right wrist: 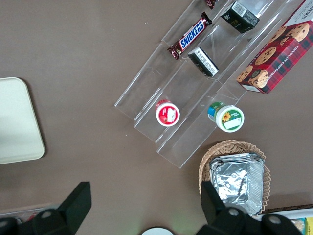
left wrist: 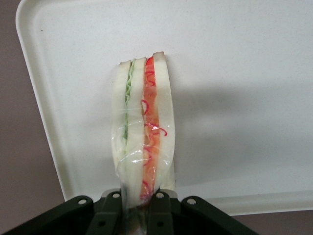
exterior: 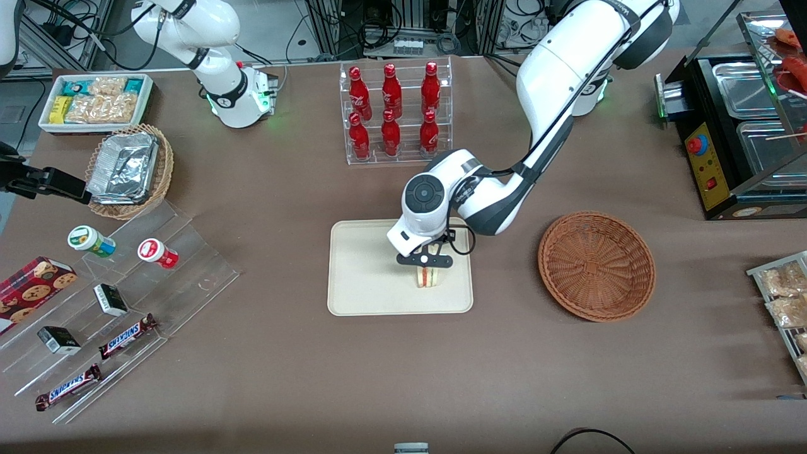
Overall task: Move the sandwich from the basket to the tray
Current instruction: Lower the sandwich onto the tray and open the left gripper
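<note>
The sandwich, a wrapped white-bread wedge with red and pale green filling, is over the cream tray, in the part nearest the basket. My left gripper is shut on its upper edge. In the left wrist view the sandwich stands on edge between my fingers, over the tray near its rim; whether it touches the tray I cannot tell. The reddish-brown wicker basket sits empty beside the tray, toward the working arm's end of the table.
A clear rack of red bottles stands farther from the front camera than the tray. A tan basket with foil trays, a clear stepped stand with snacks and a white snack bin lie toward the parked arm's end. A black warmer stands at the working arm's end.
</note>
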You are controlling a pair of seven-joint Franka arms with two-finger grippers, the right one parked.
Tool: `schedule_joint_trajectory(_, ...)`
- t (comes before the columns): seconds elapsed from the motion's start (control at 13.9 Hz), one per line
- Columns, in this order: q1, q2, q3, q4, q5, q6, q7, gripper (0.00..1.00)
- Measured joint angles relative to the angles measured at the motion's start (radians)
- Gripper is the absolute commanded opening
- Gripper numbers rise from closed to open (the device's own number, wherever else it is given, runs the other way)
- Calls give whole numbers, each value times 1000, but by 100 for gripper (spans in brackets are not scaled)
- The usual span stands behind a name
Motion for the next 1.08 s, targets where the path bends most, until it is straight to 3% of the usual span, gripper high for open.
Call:
schedule_joint_trajectory(0.07, 0, 0, 0, 0, 0, 0, 0, 98)
schedule_joint_trajectory(1.08, 2, -9, 0, 60, 0, -33, -34, 100)
